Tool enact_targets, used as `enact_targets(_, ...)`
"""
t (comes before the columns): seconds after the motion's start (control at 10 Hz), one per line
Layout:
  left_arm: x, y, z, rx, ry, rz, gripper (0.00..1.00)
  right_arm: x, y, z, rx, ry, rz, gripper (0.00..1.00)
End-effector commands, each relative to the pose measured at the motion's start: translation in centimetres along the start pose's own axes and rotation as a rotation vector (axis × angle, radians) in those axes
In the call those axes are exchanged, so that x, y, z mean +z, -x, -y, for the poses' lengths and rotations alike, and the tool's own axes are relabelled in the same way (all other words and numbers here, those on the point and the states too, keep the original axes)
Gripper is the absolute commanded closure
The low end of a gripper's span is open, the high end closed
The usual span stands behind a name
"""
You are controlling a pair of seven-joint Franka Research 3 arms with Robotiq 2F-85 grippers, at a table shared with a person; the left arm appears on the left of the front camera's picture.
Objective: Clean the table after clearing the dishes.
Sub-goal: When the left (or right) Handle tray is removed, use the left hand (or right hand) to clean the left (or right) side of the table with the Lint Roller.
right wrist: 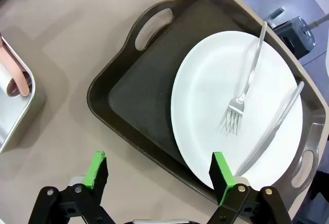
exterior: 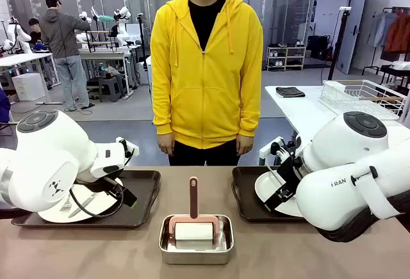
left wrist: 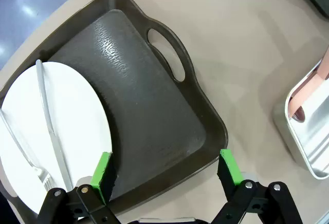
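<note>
Nearest the camera, at the middle of the brown table [exterior: 288, 253], sat a steel pan [exterior: 195, 257] holding a white roller [exterior: 194, 228] with a pink handle.

Beyond it, one dark handled tray lay to each side. The left tray [exterior: 144, 196] and the right tray [exterior: 242, 196] each carried a white plate with a fork and a knife lying loose on it. The left gripper [left wrist: 165, 163] hovered over the left tray's near edge, jaws wide and holding nothing. The right gripper [right wrist: 159, 163] hung the same way over the right tray.

At the far side stood a person [exterior: 206, 74] in a yellow hoodie, hands down.

Each plate, the left plate [left wrist: 56, 131] and the right plate [right wrist: 236, 111], sat toward one end of its tray. A lift by one edge would likely tip the load. The right tray's fork [right wrist: 241, 93] and knife [right wrist: 272, 131] could then slide off, or the plate could ride over the rim.

The only readable writing was "RAN", part of a maker's name on the right arm [exterior: 346, 189].
</note>
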State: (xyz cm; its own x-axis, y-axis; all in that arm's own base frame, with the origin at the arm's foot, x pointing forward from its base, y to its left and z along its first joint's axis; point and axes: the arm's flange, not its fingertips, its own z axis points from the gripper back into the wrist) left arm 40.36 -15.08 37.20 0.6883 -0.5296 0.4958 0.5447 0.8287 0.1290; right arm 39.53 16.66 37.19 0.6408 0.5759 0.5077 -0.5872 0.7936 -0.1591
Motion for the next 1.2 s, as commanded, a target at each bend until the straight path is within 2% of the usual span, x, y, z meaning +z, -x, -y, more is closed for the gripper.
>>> enact_targets(0.0,0.00,0.00,0.02,0.000,0.000,0.000,0.00,0.00,0.00,0.00,0.000,0.000,0.000,0.00)
enact_targets(1.1,0.00,-0.01,0.04,-0.001,0.000,0.000,0.00,0.00,0.01,0.03,0.002,0.001,0.000,0.00)
